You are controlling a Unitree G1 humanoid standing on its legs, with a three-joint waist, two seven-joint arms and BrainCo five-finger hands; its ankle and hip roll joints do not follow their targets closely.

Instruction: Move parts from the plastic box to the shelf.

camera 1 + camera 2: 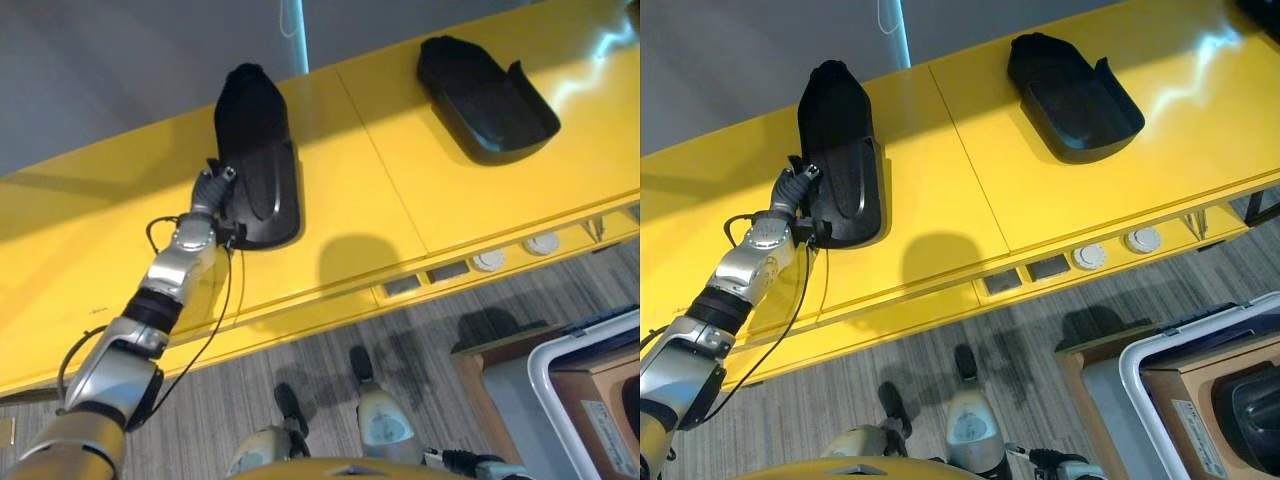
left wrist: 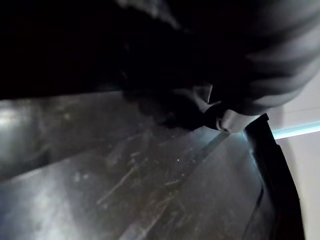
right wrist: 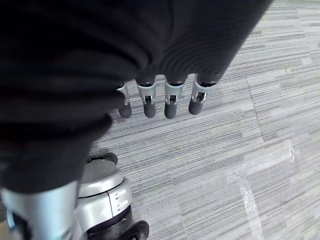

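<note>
In the left eye view, the left hand [image 1: 207,190] met the black part [image 1: 256,160] on the yellow shelf [image 1: 400,190]; its grip could not be judged, so it should release only once the part lay flat. A second part [image 1: 485,95] lay well clear. In the right eye view, the plastic box [image 1: 1200,385] sat far below. In the right wrist view, the right hand [image 3: 160,97] hung loose-fingered, holding nothing.

bright glare on yellow shelf [image 1: 600,40], soft shadows

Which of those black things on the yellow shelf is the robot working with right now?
Look along the yellow shelf. Three black things lie on it; the one toward the robot's left is long and narrow, with the left hand on its edge. The wider part lies apart, untouched.
</note>
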